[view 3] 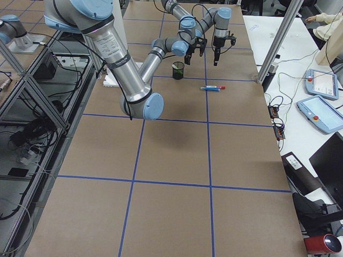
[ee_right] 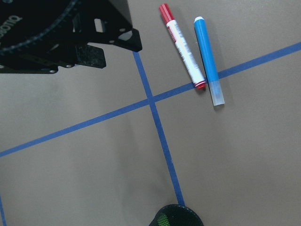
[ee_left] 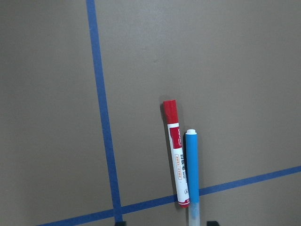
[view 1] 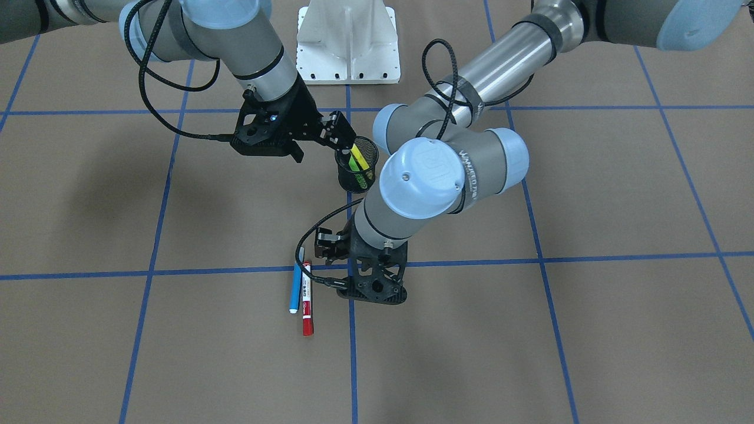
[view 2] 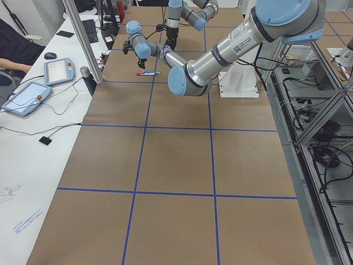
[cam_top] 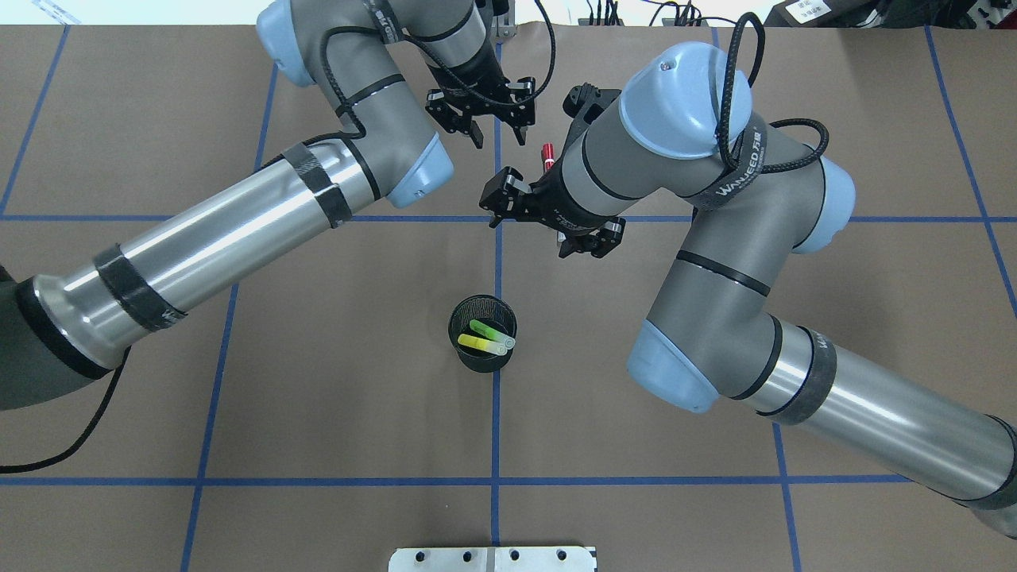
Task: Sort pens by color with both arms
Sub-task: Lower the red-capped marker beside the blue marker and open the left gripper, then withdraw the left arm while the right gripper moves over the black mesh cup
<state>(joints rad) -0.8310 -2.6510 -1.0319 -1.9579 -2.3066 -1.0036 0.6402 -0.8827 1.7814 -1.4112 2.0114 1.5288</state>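
On the front camera I see the right gripper (view 1: pixel 340 131) hanging above the black mesh cup (view 1: pixel 347 179), fingers spread and empty. The yellow pen (view 1: pixel 357 156) leans inside the cup. The left gripper (view 1: pixel 328 247) hovers just beside the blue pen (view 1: pixel 294 290) and the red pen (view 1: pixel 307 299), which lie side by side across a blue tape line (view 1: pixel 206 271). Overhead, I read both grippers as parted with nothing between them. The green pen (cam_top: pixel 481 326) rests in the cup against the yellow one, and the right arm (cam_top: pixel 715 262) hides the blue pen. My left wrist camera looks down on red and blue, parallel and almost touching. The right wrist camera shows the same pair, with the cup's rim at the bottom edge.
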